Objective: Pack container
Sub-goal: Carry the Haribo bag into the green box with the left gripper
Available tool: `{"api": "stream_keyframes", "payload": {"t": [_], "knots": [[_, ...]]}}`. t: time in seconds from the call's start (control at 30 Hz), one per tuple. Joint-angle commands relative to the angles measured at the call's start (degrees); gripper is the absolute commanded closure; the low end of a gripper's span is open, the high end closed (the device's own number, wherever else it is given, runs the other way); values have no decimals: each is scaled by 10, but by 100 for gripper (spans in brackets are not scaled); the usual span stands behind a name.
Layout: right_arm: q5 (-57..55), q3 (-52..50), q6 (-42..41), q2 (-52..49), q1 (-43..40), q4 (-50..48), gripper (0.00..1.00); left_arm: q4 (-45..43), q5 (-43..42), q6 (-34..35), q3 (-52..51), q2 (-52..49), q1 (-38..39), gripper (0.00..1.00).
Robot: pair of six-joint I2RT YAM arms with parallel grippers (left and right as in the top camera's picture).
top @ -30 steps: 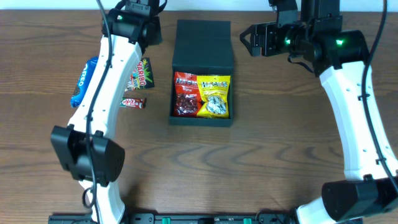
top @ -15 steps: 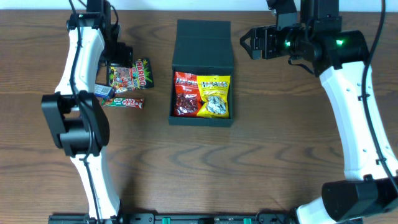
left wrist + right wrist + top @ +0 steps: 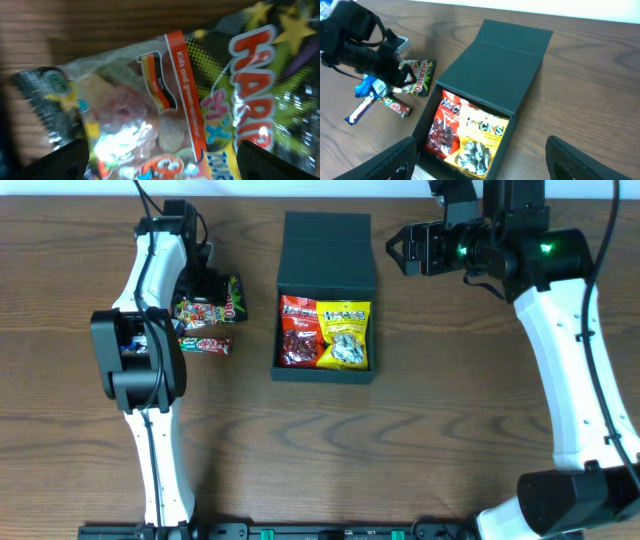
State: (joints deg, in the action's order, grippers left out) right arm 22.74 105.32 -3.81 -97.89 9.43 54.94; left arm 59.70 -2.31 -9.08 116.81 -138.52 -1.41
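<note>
Two hands spread wide, empty: left hand (image 3: 167, 162) over Haribo bag (image 3: 200, 100), right hand (image 3: 396, 248) beside container (image 3: 328, 245).

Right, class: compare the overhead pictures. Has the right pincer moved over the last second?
No. The right pincer keeps the same spot, just right of the container, level with its lid.

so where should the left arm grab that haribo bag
Probably pinch the Haribo bag across its clear, puffy middle, coming straight down from above: it lies flat on the table, and the open fingers of the left gripper straddle it.
</note>
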Motion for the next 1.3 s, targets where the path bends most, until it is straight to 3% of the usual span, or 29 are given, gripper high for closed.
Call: {"api": "stream_keyframes", "payload": {"t": [0.0, 0.07, 0.2, 0.37, 0.43, 0.63, 0.83, 0.93, 1.13, 1.27], "knots": [[7, 0, 9, 8, -4, 0, 18, 0, -1, -5, 0, -25, -2, 5], [7, 0, 9, 8, -4, 0, 17, 1, -1, 1, 0, -34, -2, 0], [7, 0, 9, 8, -4, 0, 17, 0, -3, 2, -1, -44, -2, 24], [7, 0, 9, 8, -4, -4, 17, 0, -3, 3, -1, -44, -2, 65], [7, 0, 9, 8, -4, -5, 16, 0, -3, 6, -1, -44, -2, 75], [6, 0, 9, 8, -4, -12, 16, 10, -3, 64, 14, -42, -1, 85], [6, 1, 9, 8, -9, -23, 16, 64, -3, 130, 114, -42, 6, 89], [6, 1, 9, 10, -12, -25, 16, 101, -3, 194, 183, -42, 13, 94], [6, 1, 8, 35, -45, -24, 15, 185, -5, 345, 318, -42, 48, 94], [6, 1, -15, 67, -89, -19, 12, 243, -48, 498, 368, -42, 94, 94]]}}
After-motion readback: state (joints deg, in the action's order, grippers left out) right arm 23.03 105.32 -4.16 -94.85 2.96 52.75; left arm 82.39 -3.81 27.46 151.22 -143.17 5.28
